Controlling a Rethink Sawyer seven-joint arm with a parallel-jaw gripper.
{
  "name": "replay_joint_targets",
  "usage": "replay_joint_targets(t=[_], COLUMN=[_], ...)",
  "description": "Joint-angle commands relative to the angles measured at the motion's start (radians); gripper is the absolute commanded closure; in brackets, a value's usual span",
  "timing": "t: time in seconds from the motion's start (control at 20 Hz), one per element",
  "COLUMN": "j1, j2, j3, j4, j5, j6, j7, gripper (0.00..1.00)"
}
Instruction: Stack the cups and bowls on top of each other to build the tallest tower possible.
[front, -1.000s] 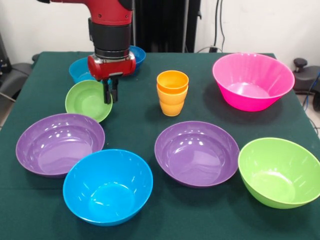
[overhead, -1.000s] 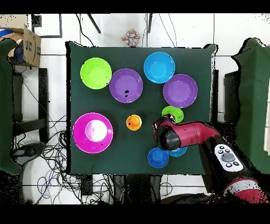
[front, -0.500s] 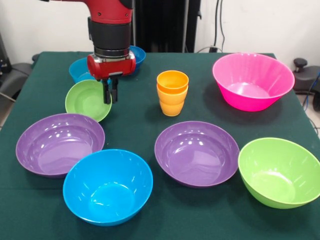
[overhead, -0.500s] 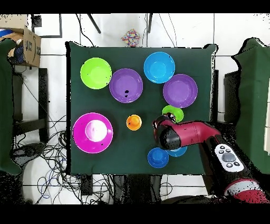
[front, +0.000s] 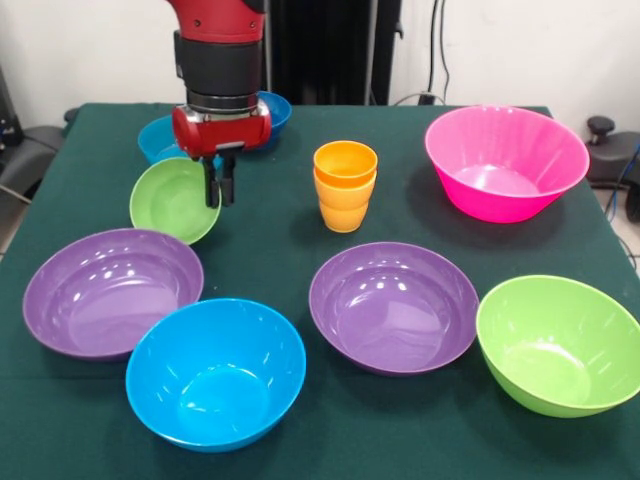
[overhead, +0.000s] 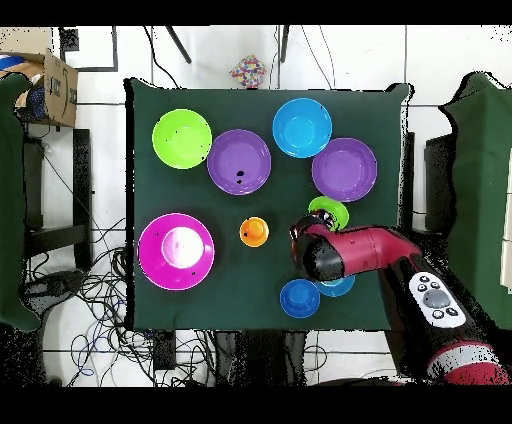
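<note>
On the dark green tablecloth (front: 290, 225), the small glossy green plastic bowl (front: 172, 200) is pinched at its rim, tilted, by the closed gripper (front: 214, 184), left of the nested orange ribbed plastic cups (front: 345, 186); the thin rim could be lost, so slip is a risk.

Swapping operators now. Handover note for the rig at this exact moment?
Pincer: shut on the small green bowl's rim; that bowl is tilted, lifting off the cloth.
Done: the two orange cups are nested mid-table.
Loose: light blue bowl and dark blue bowl behind the arm; two purple bowls, large blue bowl, large green bowl, pink bowl.
Left: green bowl onto the cups, then the rest.
</note>
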Motion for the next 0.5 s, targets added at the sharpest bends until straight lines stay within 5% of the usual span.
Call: replay_joint_targets(t=[0.05, 0.5], j1=[0.001, 0.011], j2=[-0.049, -0.116], j3=[0.089, 0.094], j4=[0.007, 0.037], j5=[0.014, 0.05], j6=[0.085, 0.136], j7=[-0.02, -0.019], gripper=[1.0, 1.0])
